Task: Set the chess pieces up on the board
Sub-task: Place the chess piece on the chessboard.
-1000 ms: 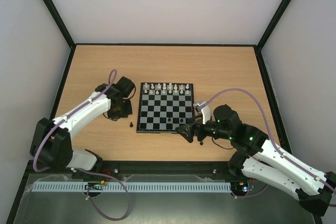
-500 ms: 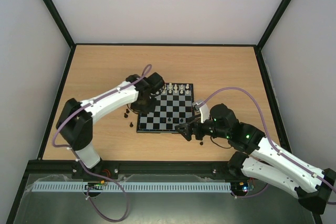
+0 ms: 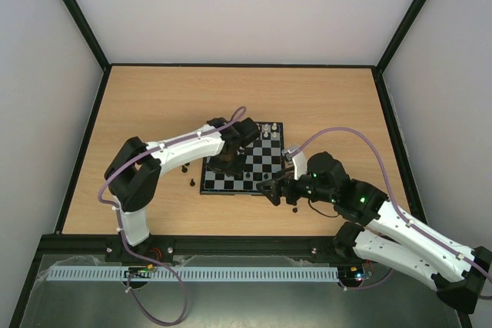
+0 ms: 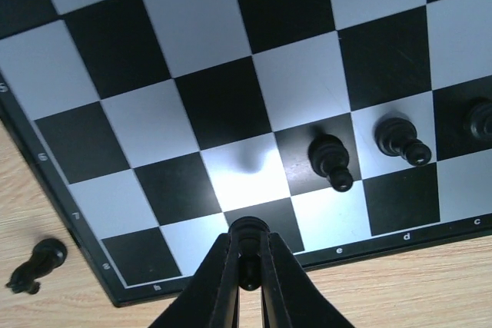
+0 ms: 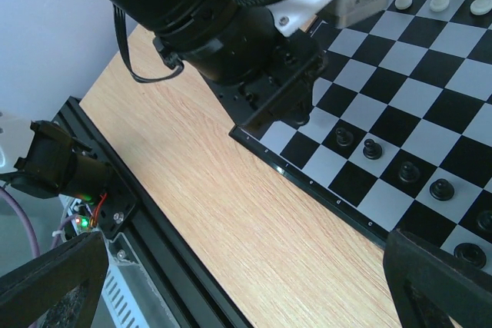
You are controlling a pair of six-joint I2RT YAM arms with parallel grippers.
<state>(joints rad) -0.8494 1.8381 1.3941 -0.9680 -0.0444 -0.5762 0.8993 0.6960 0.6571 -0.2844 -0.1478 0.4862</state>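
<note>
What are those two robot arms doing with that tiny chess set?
They're setting up the board. The left gripper pinches a black piece over the board, near its front left corner. A few black pieces already stand along the near rows, and the white pieces line the far side. The right gripper hovers open by the near edge, holding nothing. A loose black piece lies on the table.

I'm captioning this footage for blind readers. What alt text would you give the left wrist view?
The left claw, shut on a black chess piece, hangs over a corner of the checkered board. Two black pieces stand on squares beside it, a third is cut off at the frame edge, and one stray piece sits off the board on the wooden table.
</note>
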